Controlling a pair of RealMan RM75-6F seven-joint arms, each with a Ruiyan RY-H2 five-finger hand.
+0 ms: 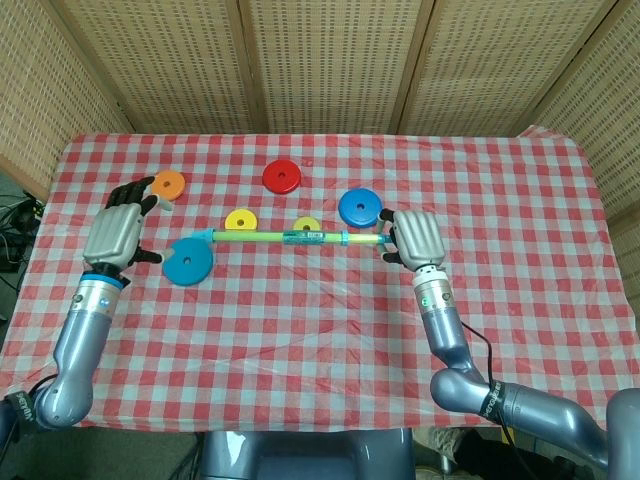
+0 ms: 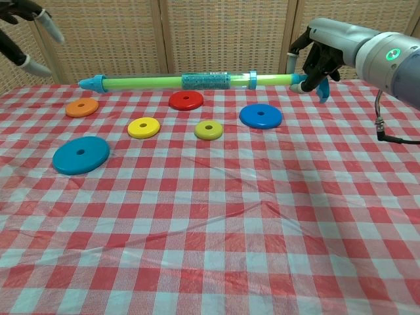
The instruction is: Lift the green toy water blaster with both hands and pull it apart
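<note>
The chest view shows the water blaster (image 2: 197, 81) airborne, gripped by the right hand (image 2: 317, 62); the left hand (image 1: 118, 230) hovers nearby, fingers spread.

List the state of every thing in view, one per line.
blaster: lifted off the table, level, in one piece
right hand: grips the blaster's handle end
left hand: open, fingers apart, not touching the blaster
large blue disc: flat on the cloth
small blue disc: flat
red disc: flat
orange disc: flat
two yellow discs: flat
</note>
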